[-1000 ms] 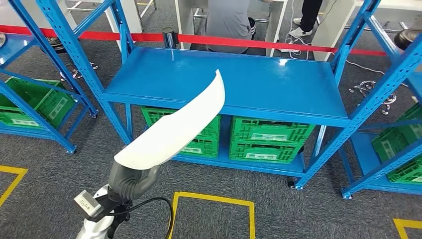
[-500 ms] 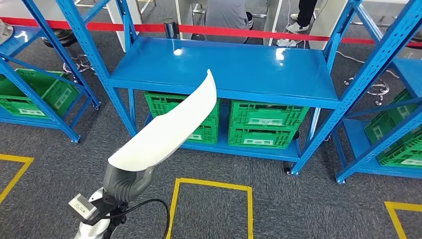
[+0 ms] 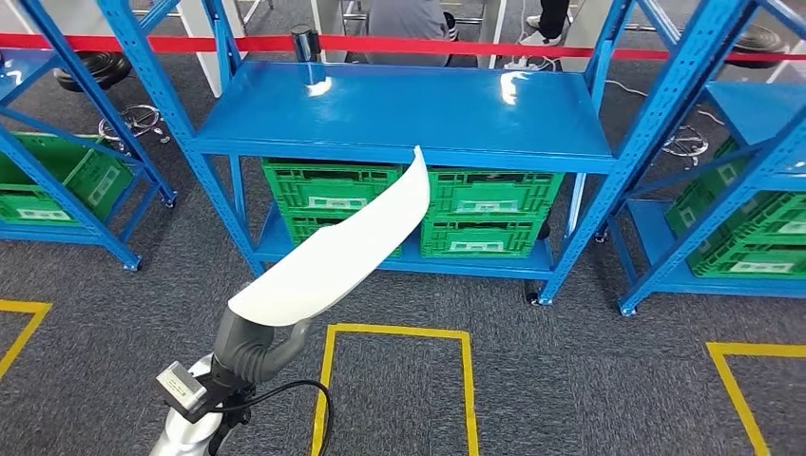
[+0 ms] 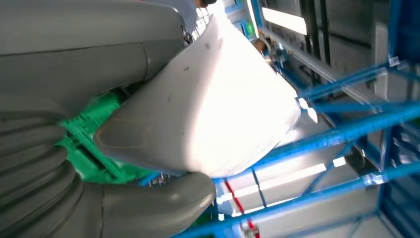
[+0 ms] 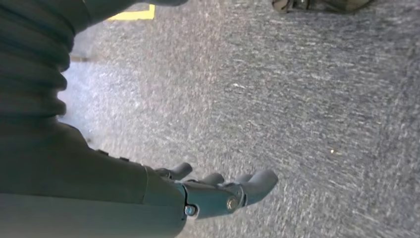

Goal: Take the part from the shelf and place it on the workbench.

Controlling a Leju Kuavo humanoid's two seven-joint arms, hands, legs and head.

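A long curved white part [image 3: 333, 249] is gripped at its wide lower end by my left hand [image 3: 255, 340], low and left of centre in the head view, with its narrow tip pointing up towards the blue shelf [image 3: 399, 104]. In the left wrist view the same part [image 4: 213, 104] lies between the thick grey thumb [image 4: 163, 198] and the hand's grey cover. My right hand [image 5: 218, 191] hangs over grey carpet, its fingers apart and holding nothing.
The blue shelf has a bare top board, with green crates [image 3: 480, 214] on its lower level. More blue racks with green crates stand at left [image 3: 57, 180] and right [image 3: 732, 228]. Yellow floor tape [image 3: 394, 332] marks a box in front. A red barrier tape [image 3: 190, 43] and people's legs are behind.
The whole view has shifted: the shelf now sits higher and farther, so the camera has moved back. The white part stays held in my left hand.
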